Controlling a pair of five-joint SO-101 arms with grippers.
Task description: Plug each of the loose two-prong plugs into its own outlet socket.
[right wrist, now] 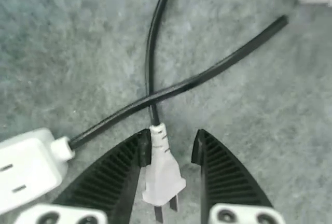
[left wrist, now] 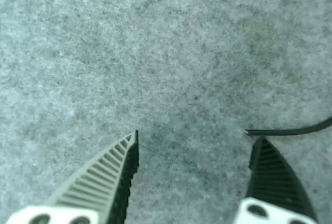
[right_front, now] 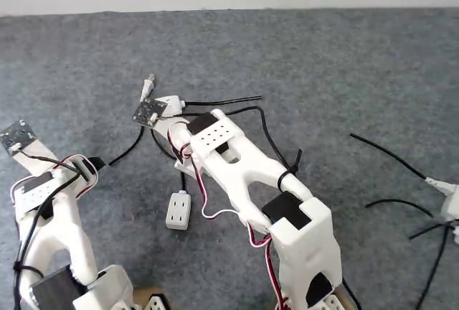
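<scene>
Grey carpet covers the worktop (right_front: 344, 73). On it, the right end effector (right wrist: 172, 136) is spread around a white two-prong plug (right wrist: 162, 175), which touches one finger and stands clear of the other. A white outlet socket (right wrist: 26, 169) lies just beside them. Farther off, the left end effector (left wrist: 197, 137) hangs spread over the carpet, near a black cord end (left wrist: 290, 130).

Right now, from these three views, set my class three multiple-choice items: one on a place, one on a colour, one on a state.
1. Where is the white plug? A plugged into a socket; B between the fingers of the right hand; C hanging off the table.
2. Its cable is: A black; B green; C yellow.
3. The left hand is: A shut on a plug; B shut on a cable; C open.
Answers: B, the fingers flank it; A, black cable leaves the plug; C, its fingers stand apart above carpet.
</scene>
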